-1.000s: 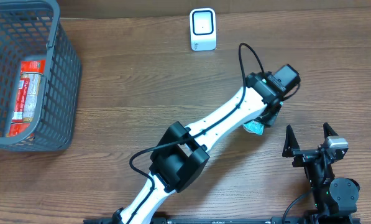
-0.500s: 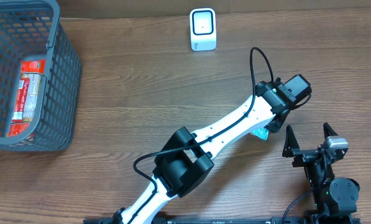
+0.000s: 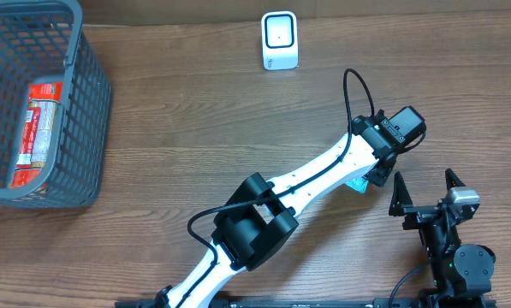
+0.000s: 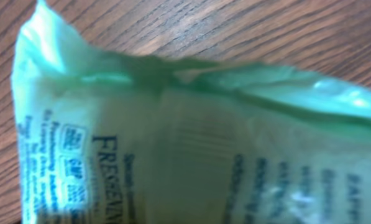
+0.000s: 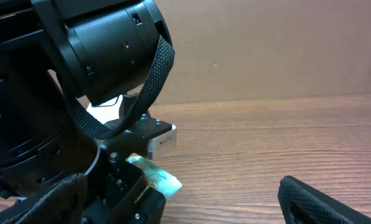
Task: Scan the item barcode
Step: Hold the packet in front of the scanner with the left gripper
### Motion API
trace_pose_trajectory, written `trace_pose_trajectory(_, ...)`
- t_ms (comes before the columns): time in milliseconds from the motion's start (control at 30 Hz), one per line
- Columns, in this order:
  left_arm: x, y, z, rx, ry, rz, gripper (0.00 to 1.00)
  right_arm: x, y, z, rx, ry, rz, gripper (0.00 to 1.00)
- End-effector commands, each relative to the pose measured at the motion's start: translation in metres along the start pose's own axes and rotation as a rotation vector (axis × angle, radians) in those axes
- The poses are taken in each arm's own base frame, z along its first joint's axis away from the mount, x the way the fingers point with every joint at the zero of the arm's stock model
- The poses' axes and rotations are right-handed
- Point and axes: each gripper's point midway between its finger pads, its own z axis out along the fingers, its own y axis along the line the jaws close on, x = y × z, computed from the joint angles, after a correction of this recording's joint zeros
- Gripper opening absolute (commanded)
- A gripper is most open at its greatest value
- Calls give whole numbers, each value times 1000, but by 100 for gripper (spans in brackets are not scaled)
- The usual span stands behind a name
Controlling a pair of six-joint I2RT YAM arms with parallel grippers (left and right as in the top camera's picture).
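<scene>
The pale green plastic packet with dark print (image 3: 355,182) is down at the brown wooden tabletop (image 3: 195,128), directly beneath the left end effector (image 3: 371,171). Its fingers are hidden, so I cannot tell their spread or any grip. The right end effector (image 3: 424,192) is spread wide, empty, near the packet. The white box-shaped scanner (image 3: 280,40) stands well apart.
</scene>
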Motion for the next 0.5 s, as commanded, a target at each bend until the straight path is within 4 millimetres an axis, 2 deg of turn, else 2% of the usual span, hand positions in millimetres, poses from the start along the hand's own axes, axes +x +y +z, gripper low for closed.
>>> trace_pose_trajectory(0,5,6,9,-20,20,-8,83,2,-2,0,5,-4,-1,100)
trace_pose_trajectory(233,6,0,6,13,27,-9,92,2,-2,0,5,-4,-1,100)
trace_pose_trajectory(467,-16,7,-28,43,-52,-37,100,2,-2,0,5,-4,-1,100)
